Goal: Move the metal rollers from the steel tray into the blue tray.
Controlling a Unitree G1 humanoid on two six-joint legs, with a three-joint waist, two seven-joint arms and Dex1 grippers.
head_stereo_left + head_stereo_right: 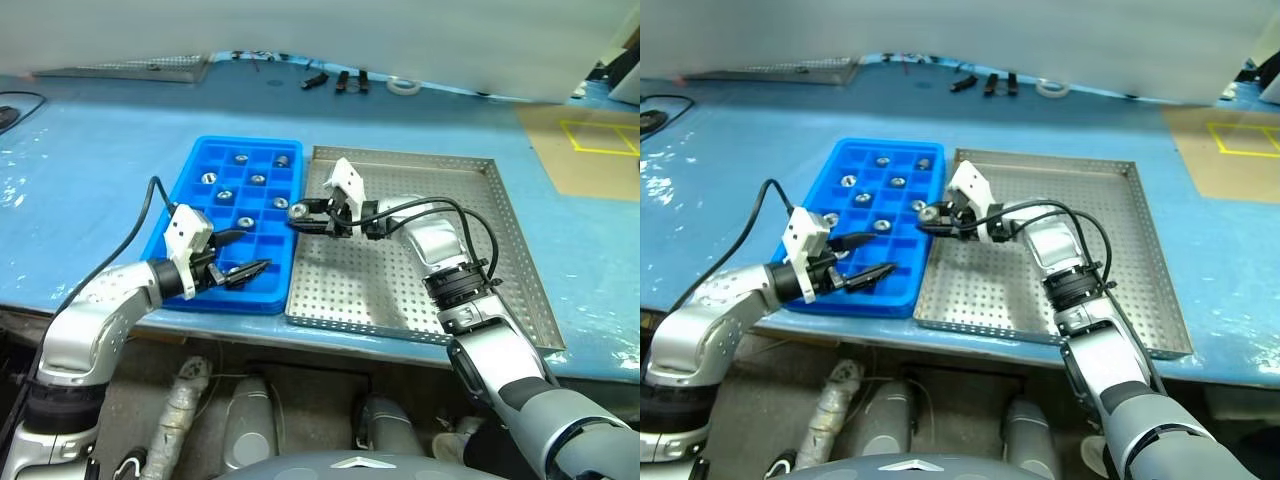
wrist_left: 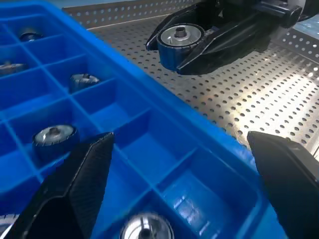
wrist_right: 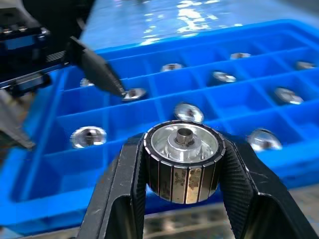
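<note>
The held metal roller sits clamped between the two black fingers of the right gripper, near the centre of the head view, right at the seam where the blue tray meets the steel tray. It is a short ribbed cylinder; in the right wrist view its flat end face with the raised hub turns up toward the camera, so its short axis runs roughly upright, tipped a little, with the fingers pressing on its curved sides. The right arm reaches in from the lower right of the frame, its gripper pointing leftward across the steel tray toward the blue one. At least ten other rollers can be counted lying in separate compartments of the blue tray, in its upper, middle and near rows, each with an end face up. The perforated floor of the steel tray shows no loose rollers that can be made out. The left gripper hovers over the near edge of the blue tray at lower left of the frame, its fingers spread wide and grasping nothing. There is one blue tray and one steel tray, side by side and touching on the blue table.
</note>
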